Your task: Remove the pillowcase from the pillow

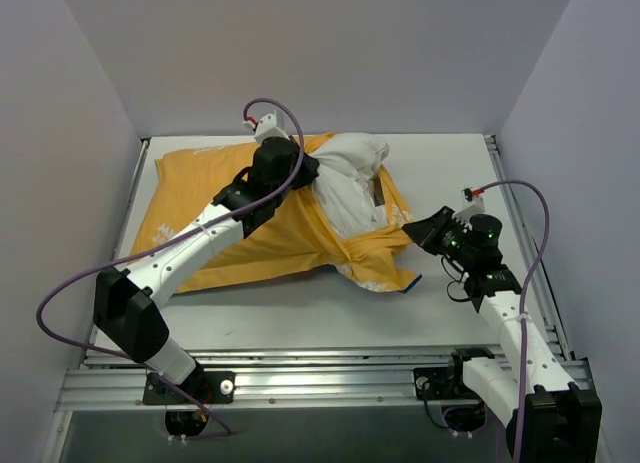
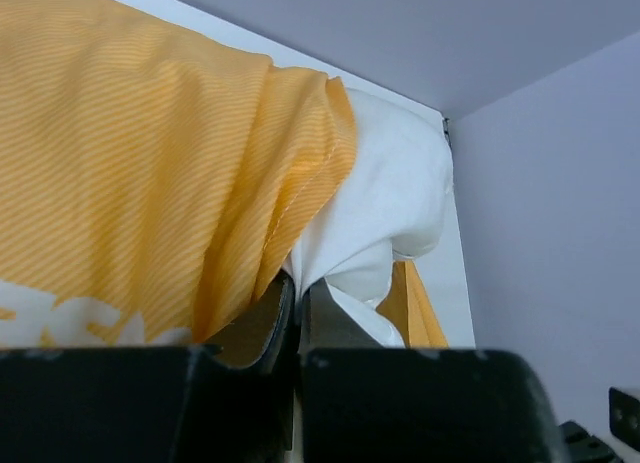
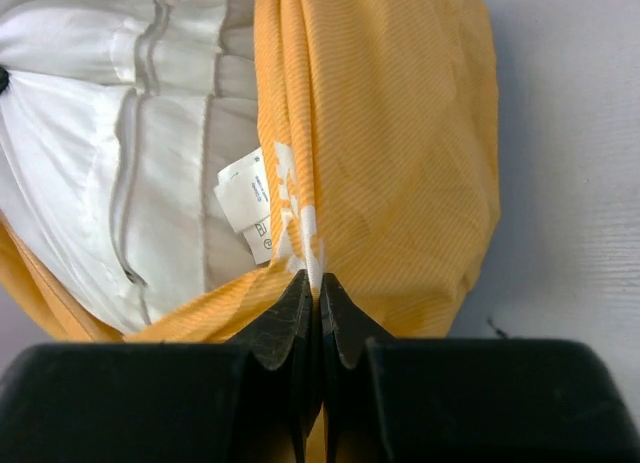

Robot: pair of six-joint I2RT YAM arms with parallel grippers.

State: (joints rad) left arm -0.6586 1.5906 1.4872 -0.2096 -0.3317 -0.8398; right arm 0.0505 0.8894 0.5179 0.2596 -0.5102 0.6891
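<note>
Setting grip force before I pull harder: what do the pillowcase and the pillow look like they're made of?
The pillowcase looks like thin woven cloth, matte, with fine stripes; it gathers into soft folds where the right gripper pinches it. The pillow looks like smooth white fabric with stitched seams, probably over soft filling, since it bunches and creases. Exact fibres cannot be told.

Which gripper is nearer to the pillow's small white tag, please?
Right. The right gripper pinches the pillowcase just beside the tag; the left gripper grips the pillow at its far end, away from it.
</note>
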